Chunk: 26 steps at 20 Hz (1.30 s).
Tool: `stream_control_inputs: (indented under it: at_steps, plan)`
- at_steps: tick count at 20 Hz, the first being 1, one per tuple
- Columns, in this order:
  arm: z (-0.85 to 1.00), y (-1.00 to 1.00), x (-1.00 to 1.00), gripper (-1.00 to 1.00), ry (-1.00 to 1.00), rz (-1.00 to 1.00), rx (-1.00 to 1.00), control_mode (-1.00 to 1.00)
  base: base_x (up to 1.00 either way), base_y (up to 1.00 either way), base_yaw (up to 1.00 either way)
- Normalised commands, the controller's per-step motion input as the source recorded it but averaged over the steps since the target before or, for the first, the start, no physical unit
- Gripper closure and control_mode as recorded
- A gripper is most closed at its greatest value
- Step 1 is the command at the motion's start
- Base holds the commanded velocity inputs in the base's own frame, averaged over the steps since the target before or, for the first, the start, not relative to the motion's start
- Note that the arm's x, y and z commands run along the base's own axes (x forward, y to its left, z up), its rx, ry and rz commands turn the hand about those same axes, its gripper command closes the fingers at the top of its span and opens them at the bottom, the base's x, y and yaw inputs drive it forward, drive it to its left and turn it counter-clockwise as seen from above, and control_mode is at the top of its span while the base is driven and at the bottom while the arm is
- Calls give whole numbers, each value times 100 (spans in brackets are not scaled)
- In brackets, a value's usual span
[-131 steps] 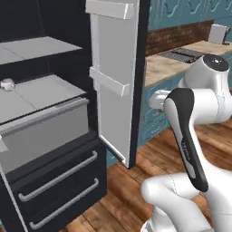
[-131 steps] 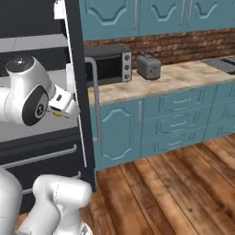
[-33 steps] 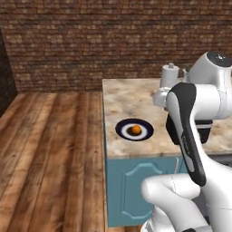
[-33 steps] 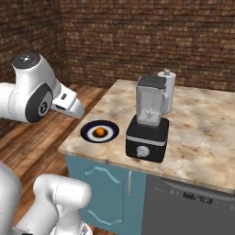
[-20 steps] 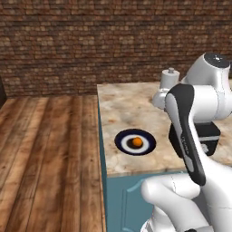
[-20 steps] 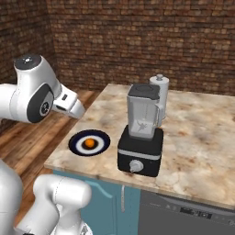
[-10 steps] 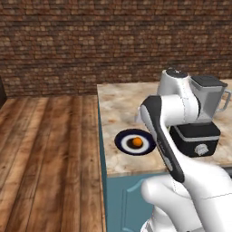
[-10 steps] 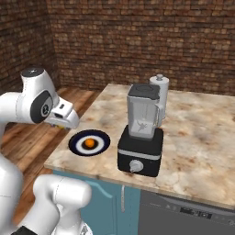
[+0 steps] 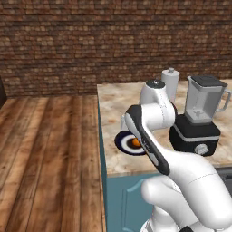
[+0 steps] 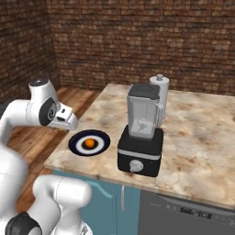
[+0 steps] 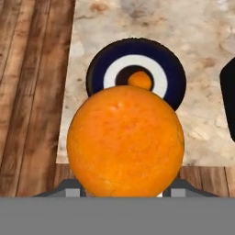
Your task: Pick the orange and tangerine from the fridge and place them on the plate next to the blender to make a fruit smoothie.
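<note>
Claw [image 11: 124, 195] grips orange [image 11: 125, 142] (above plate [image 11: 172, 80]).

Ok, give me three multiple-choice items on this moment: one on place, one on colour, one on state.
1. Where does the blender stand?
A. On the wood floor
B. On the counter, right of the plate in the right base view
C. Inside the fridge

2. What colours is the plate?
A. Dark blue rim, white ring, dark middle
B. Plain red
C. Green with yellow dots

3. What is the state of the gripper?
A. Open and empty
B. Shut on a spoon
C. Shut on a large orange fruit

Answers:
1 B: the right base view shows the blender on the marble counter beside the plate.
2 A: the hand view shows the plate's rings around a small fruit at its middle.
3 C: the large fruit sits between the fingertips in the hand view.
</note>
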Motion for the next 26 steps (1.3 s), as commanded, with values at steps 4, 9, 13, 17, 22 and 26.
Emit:
stream_control_inputs:
  at_steps: [4,9,13,17,22,26]
  plan:
    - [-64,1,26,100,3,5,0,-100,0,0,0]
    - [-53,0,27,100,8,1,0,-100,0,0,0]
    - [-51,2,34,100,8,0,0,-100,0,0,0]
    - [-37,0,38,100,0,0,0,-100,0,0,0]
    - [-29,0,47,100,0,0,-1,-100,0,0,0]
    - [-28,1,48,100,0,0,-3,-100,0,0,0]
